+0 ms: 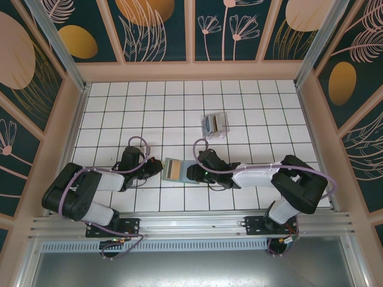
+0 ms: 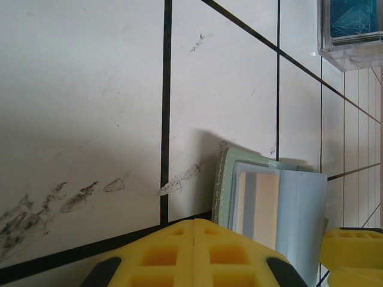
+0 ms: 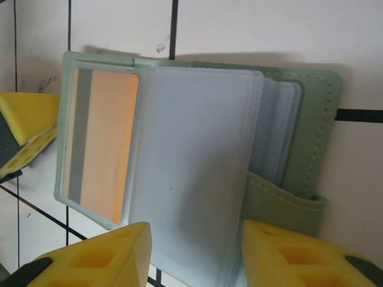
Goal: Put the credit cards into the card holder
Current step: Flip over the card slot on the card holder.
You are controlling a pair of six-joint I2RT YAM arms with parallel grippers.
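The card holder [image 1: 178,169], a grey-green wallet, lies open on the tiles between my two grippers. A tan credit card [image 3: 103,143] with a grey stripe sits in its left clear sleeve. Blank pale sleeves [image 3: 197,161] fan out over the middle of the wallet. My right gripper [image 3: 194,254] is open, one finger on each side of the sleeves' near edge, gripping nothing. My left gripper [image 2: 197,224] is shut and empty at the wallet's [image 2: 269,203] left edge. More credit cards [image 1: 213,124] stand in a small clear box, and a blue one [image 2: 352,17] shows through its wall.
The clear plastic box [image 1: 216,126] stands about two tiles beyond the wallet. Patterned walls [image 1: 191,30] and wooden rails fence the white tiled floor [image 1: 119,107] on three sides. Dark smudges [image 2: 36,215] mark the tile left of my left gripper.
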